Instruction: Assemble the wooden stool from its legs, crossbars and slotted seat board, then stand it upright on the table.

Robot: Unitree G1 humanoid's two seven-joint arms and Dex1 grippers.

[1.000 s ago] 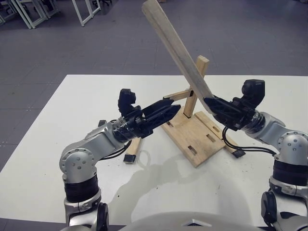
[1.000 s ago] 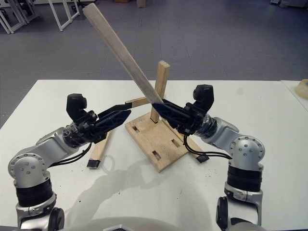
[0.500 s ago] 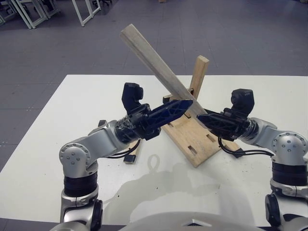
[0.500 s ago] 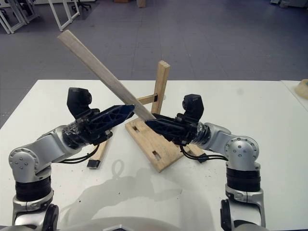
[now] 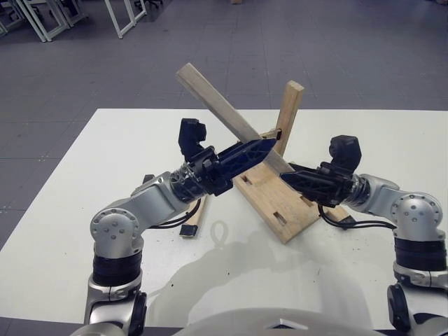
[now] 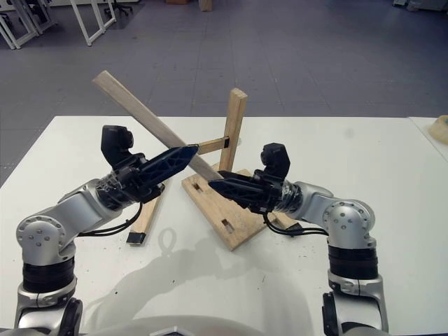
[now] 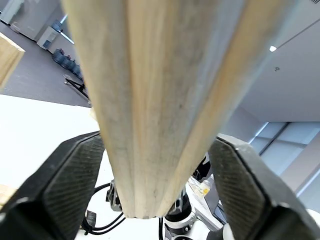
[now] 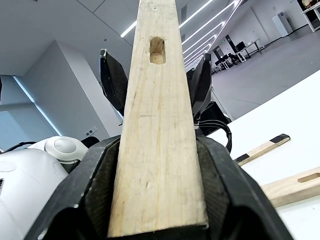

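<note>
Slanting pale mortised leg [image 5: 217, 103], right claw [image 5: 290, 176] clamping end.

- Bright and even over the white table [image 5: 63, 210], lit from overhead.
- Soft-edged, pale shadow along the near edge of the seat board [image 5: 278, 200].
- Dimmer on the grey floor [image 5: 364, 56] behind.
- Glowing ceiling light strips [image 8: 220, 22] in the right wrist view, washing the wooden leg [image 8: 157, 140] pale.
</note>
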